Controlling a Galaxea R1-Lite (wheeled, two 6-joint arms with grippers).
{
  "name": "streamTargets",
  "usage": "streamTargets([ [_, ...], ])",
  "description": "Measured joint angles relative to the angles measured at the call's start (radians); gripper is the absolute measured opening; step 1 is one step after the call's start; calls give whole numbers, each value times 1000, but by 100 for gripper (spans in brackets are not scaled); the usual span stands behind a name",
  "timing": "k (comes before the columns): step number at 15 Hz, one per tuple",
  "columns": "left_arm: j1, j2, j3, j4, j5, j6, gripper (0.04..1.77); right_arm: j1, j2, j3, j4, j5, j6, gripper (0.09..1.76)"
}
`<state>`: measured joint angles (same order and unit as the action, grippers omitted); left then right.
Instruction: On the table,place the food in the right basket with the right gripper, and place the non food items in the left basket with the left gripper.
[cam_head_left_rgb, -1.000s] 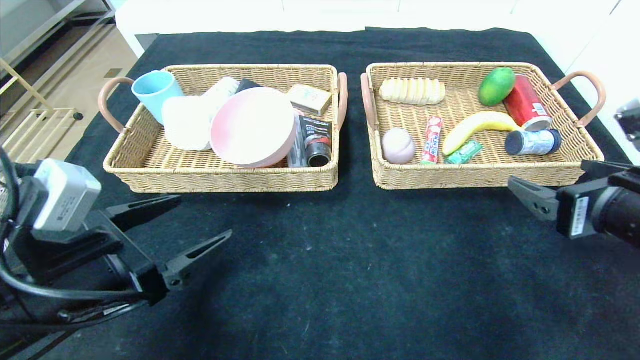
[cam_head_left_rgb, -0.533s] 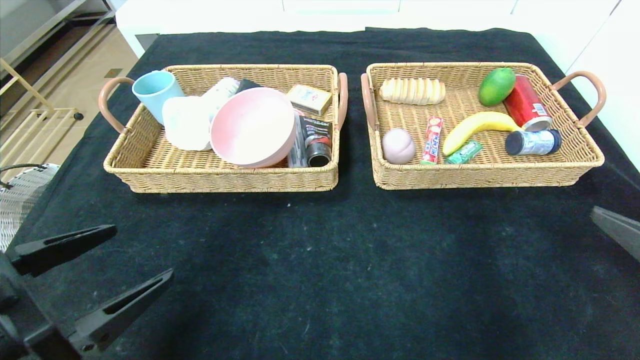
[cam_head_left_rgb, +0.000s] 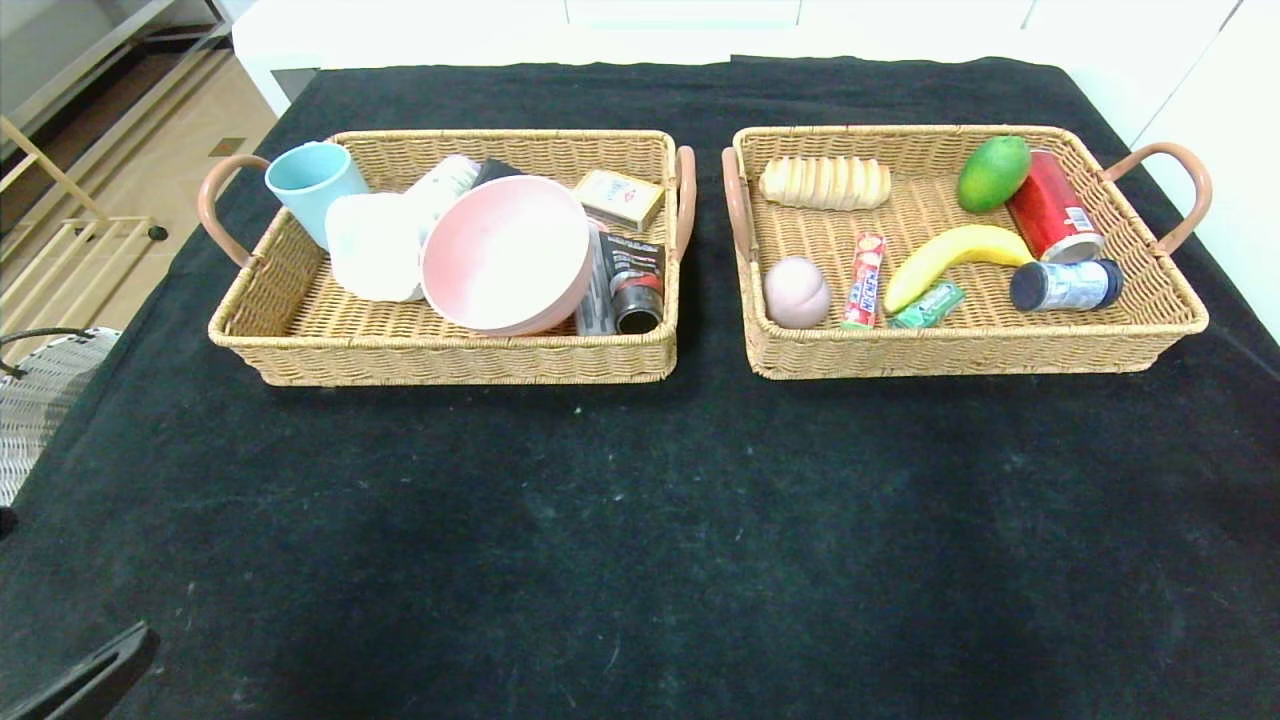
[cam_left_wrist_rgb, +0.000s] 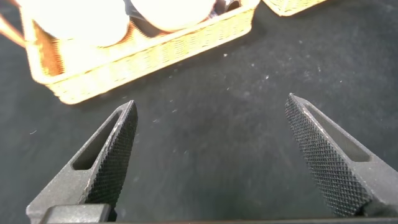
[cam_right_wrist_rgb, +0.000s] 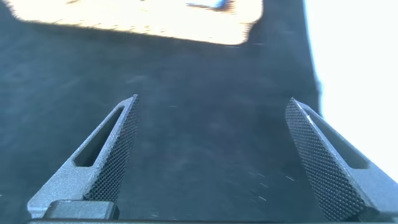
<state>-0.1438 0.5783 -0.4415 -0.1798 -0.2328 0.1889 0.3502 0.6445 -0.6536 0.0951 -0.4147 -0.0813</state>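
The left basket (cam_head_left_rgb: 440, 362) holds the large pink bowl (cam_head_left_rgb: 500, 255), a black case (cam_head_left_rgb: 497, 168) partly hidden behind it, and a slim clear box (cam_head_left_rgb: 596, 295) beside it. In the right basket (cam_head_left_rgb: 960, 350) lie the pale pink peach (cam_head_left_rgb: 796, 291), the bread loaf (cam_head_left_rgb: 824, 182) and the red candy stick pack (cam_head_left_rgb: 864, 279). My left gripper (cam_left_wrist_rgb: 211, 99) is open and empty over bare black cloth in front of the left basket (cam_left_wrist_rgb: 143, 56). Only one of its fingers (cam_head_left_rgb: 85, 678) shows in the head view. My right gripper (cam_right_wrist_rgb: 212, 98) is open and empty above the cloth near the right basket (cam_right_wrist_rgb: 155, 15).
A light blue cup (cam_head_left_rgb: 305, 185), white items (cam_head_left_rgb: 372, 245) and a small carton (cam_head_left_rgb: 620, 197) share the left basket. A banana (cam_head_left_rgb: 950, 255), green mango (cam_head_left_rgb: 993, 172), red can (cam_head_left_rgb: 1053, 208), small bottle (cam_head_left_rgb: 1065, 285) and green pack (cam_head_left_rgb: 928, 304) share the right one. Black cloth (cam_head_left_rgb: 640, 520) covers the table.
Both arms have pulled back toward me and out to the sides. The right gripper has left the head view and only a left fingertip remains. Nothing in the baskets has moved.
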Motion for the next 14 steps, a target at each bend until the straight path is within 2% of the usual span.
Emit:
streamTargets([
  [3, 3, -88, -45, 145, 22, 1, 172, -100, -92, -46, 151, 10, -12, 170],
  [5, 37, -128, -62, 175, 19, 3, 172, -179, -141, -72, 207, 21, -20, 170],
  [8, 90, -180, -65, 183, 15, 3, 172, -284, -245, -72, 277, 97, -49, 170],
  [10, 100, -217, -57, 233, 14, 0, 172, -304, -321, -23, 327, 131, -43, 170],
  [14, 139, -303, -49, 318, -3, -7, 172, -333, -450, 84, 345, 179, -23, 170],
])
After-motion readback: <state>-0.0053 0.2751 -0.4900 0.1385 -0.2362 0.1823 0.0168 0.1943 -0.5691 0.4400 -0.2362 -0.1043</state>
